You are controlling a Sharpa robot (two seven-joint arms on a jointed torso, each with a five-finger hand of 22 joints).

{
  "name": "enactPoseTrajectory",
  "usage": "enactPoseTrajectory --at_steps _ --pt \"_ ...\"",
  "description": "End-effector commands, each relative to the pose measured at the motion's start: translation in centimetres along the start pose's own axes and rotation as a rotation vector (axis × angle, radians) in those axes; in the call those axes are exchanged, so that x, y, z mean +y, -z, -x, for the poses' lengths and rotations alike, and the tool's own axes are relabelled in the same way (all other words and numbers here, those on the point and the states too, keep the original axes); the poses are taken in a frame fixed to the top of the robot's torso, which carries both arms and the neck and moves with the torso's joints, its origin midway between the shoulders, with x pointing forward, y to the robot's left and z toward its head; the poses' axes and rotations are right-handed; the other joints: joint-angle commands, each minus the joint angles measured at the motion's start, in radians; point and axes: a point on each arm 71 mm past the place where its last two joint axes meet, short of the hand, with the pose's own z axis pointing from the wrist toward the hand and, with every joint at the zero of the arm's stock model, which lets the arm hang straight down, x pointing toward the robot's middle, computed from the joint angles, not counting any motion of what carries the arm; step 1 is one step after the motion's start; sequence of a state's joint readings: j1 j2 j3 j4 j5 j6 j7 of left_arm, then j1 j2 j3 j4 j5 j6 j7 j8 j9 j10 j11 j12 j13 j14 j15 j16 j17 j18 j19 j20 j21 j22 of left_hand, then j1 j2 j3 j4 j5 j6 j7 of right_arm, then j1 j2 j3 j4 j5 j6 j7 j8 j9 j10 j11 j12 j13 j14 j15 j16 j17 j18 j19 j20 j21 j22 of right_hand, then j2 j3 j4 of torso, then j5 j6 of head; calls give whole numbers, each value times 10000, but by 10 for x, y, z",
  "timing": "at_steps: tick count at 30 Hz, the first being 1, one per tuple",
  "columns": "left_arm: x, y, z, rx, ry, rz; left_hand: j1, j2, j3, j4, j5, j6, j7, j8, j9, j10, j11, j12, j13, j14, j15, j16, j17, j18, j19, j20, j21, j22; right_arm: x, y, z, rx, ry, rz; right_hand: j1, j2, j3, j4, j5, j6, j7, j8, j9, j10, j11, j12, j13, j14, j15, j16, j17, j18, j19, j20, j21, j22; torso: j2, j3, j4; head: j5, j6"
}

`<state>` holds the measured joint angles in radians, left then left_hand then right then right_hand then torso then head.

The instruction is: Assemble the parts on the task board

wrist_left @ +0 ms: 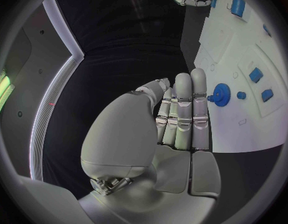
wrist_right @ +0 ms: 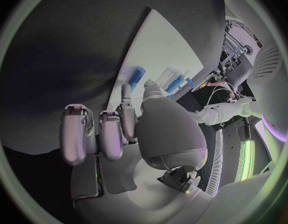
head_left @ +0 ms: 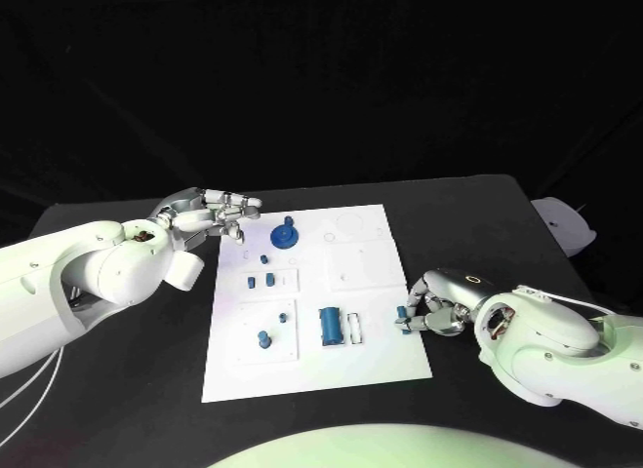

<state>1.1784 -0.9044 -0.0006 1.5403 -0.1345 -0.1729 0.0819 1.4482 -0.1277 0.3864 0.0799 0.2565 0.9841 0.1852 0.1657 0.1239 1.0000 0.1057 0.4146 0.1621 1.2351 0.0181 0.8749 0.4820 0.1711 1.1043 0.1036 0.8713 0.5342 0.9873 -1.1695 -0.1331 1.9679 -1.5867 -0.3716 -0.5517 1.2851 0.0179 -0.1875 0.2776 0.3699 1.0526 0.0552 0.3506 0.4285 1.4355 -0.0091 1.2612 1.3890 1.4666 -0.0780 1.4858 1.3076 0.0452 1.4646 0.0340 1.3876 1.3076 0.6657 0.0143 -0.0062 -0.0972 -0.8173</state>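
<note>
The wide black table (head_left: 124, 409) carries the flat white rectangular task board (head_left: 363, 361), which serves as the landmark for everything else. The robot's left hand (head_left: 209, 216), silver and many-fingered on its white arm, hovers just beyond the board's far left corner; its fingers (wrist_left: 183, 109) lie straight and side by side, holding nothing. The right hand (head_left: 436, 310), also silver, sits at the board's right edge, about level with the board's nearer half, with its fingers curled in around a small blue part (head_left: 401, 317) that they hold up above the edge of the board. From the right wrist view a small blue piece (wrist_right: 137, 76) shows beyond the fingertips; whether it is the same part cannot be told.

On the board, towards its far left, stands the round blue toothed gear with a knob (head_left: 285, 235), close to the left hand's fingertips yet apart from them. Near the board's middle, on the nearer half, a dark blue cylinder (head_left: 330, 326) lies lengthwise, with a pale clip-like piece (head_left: 352, 328) just beside it. To the left of the cylinder stands a little blue peg (head_left: 263, 340). Between the gear and the peg sit two small blue blocks (head_left: 261, 282), side by side in a shallow square recess.
</note>
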Motion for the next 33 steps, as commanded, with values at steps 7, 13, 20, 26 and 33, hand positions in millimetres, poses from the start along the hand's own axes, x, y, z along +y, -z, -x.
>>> enactPoseTrajectory --at_steps 7,13,20,26,33 --pt "-1 0 -2 168 30 -100 -51 86 17 68 28 -74 -10 47 -13 -52 16 63 -14 -69 26 -16 -15 141 35 27 -65 -15 2 -5 -6 199 462 51 422 62 13 -134 24 152 -33 -102 13 -24 -111 -70 -564 704 -15 -44 992 -74 344 11 -27 2136 -3 3 -4 17 -47" --pt "-1 1 -1 143 27 -95 -54 89 18 71 28 -74 -10 48 -14 -52 16 64 -15 -69 26 -16 -16 141 36 27 -66 -16 0 -8 -10 249 728 48 940 178 262 -351 -734 205 -61 -208 14 -35 -142 -116 -573 701 -49 -56 982 -71 335 -29 -50 2131 0 4 -6 34 -76" --pt "-1 1 -1 129 26 -89 -54 89 18 71 28 -74 -10 48 -14 -52 16 64 -15 -69 26 -16 -16 141 36 27 -66 -16 1 -12 -14 257 1073 99 1762 180 875 -818 -1669 244 -94 -359 -8 -77 -177 -212 -610 697 -80 -75 961 -66 322 -65 -81 2123 3 5 4 45 -105" --pt "-1 1 -1 133 26 -90 -73 102 20 92 28 -79 -7 53 -19 -60 18 71 -16 -68 29 -13 -23 140 40 30 -74 -22 5 -14 -16 331 1257 179 1898 137 1071 -916 -1676 256 -87 -431 -26 -97 -175 -260 -633 692 -78 -91 940 -58 304 -65 -128 2111 -6 -3 -2 39 -107" --pt "-1 1 -2 119 25 -98 -90 136 34 120 32 -84 -9 61 -24 -68 17 83 -18 -65 31 -8 -30 140 45 32 -84 -31 7 -16 -18 367 1342 195 1895 61 1356 -940 -1422 203 -21 -618 -91 -190 -122 -459 -753 681 -41 -125 893 -42 269 -43 -220 2087 -4 0 3 42 -121"
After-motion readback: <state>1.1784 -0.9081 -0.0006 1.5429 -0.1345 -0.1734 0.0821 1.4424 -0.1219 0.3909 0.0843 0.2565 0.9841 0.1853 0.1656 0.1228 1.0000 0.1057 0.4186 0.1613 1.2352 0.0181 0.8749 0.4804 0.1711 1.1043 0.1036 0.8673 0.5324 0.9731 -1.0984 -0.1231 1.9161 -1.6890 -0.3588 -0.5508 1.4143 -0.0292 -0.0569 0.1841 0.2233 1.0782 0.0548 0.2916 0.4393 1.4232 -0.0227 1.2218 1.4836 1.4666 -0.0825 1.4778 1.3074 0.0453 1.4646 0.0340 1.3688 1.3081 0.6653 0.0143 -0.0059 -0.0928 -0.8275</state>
